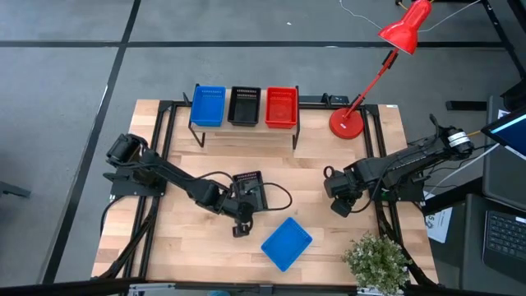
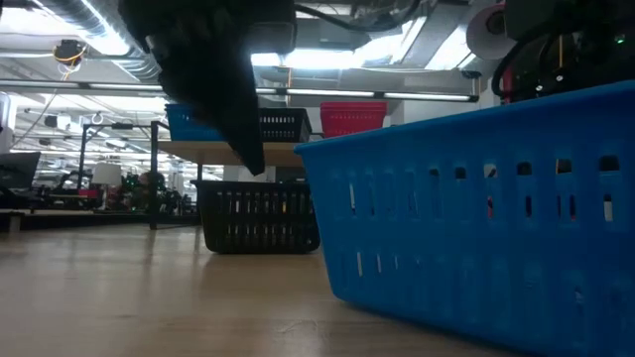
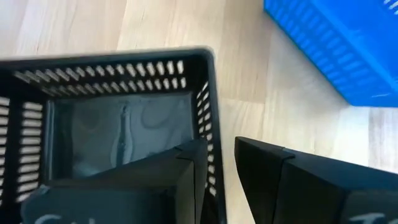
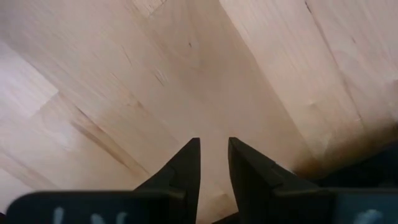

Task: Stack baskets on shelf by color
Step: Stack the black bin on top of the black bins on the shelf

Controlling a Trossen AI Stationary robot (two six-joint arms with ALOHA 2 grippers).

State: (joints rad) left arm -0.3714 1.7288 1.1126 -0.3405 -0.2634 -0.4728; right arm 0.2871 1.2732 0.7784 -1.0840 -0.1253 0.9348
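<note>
On the shelf at the back stand a blue basket, a black basket and a red basket, side by side. A second black basket rests on the tabletop mid-table. My left gripper is open at this basket, slanting down, with its fingers still above the rim, one over the inside and one beyond the side wall. A loose blue basket lies on the table nearer the front edge. Open and empty, my right gripper points straight down over bare wood at the right. My left gripper is lined up above the black basket's side wall near a corner, its fingertips not yet down past the rim. A gap shows between the outer finger and the wall. The basket sits flat on the table.
A red desk lamp stands at the back right, its head reaching beyond the table. A small green plant sits at the front right corner. A laptop lies off the table's right edge.
</note>
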